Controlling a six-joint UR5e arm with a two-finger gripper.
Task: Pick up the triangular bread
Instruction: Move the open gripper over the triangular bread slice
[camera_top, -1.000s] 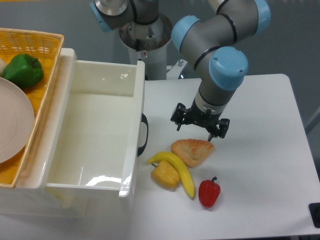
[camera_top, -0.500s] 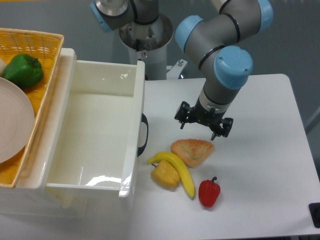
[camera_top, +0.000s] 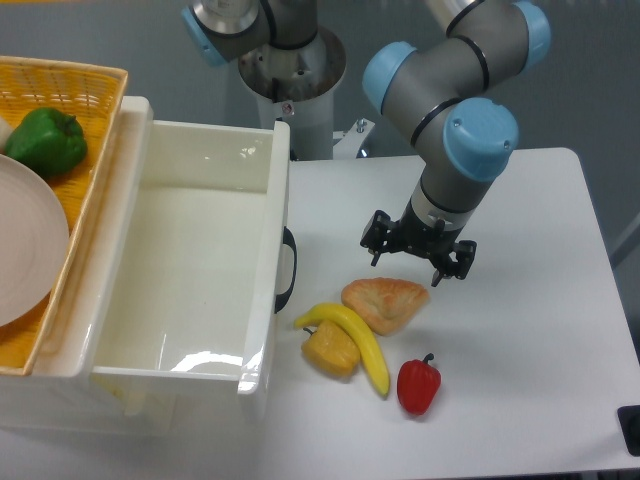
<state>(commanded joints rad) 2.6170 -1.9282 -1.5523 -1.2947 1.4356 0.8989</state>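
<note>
Your end effector (camera_top: 418, 257) hangs above the table (camera_top: 520, 330), spread wide, with nothing between its 2 fingers. The left fingertip (camera_top: 378, 258) and the right fingertip (camera_top: 440, 279) both point downward. It sits just behind the triangular bread (camera_top: 385, 301) in this view, close to its far edge; the tips touch neither the crust nor the tabletop.

The triangular bread lies flat on the table, golden-brown, with its rounded point toward the front. It is the item nearest your end effector. Its left edge meets the banana (camera_top: 349, 335), which curves from the upper left down toward the front right. A yellow pepper (camera_top: 330, 349) sits tucked against the inner side of the banana, in front and to the left of the bread. A red pepper (camera_top: 418, 386) stands apart from the bread, nearer the front edge of the table, just right of the banana's lower tip.

To the left of this group, a white bin (camera_top: 190, 270) rests on the table with a black handle (camera_top: 287, 268) on its right wall, facing the produce. Beyond the bin, at the far left, a yellow basket (camera_top: 75, 85) holds a green pepper (camera_top: 45, 141) and a pale plate (camera_top: 25, 250). The arm's base column (camera_top: 290, 80) stands behind the bin at the rear of the table.
</note>
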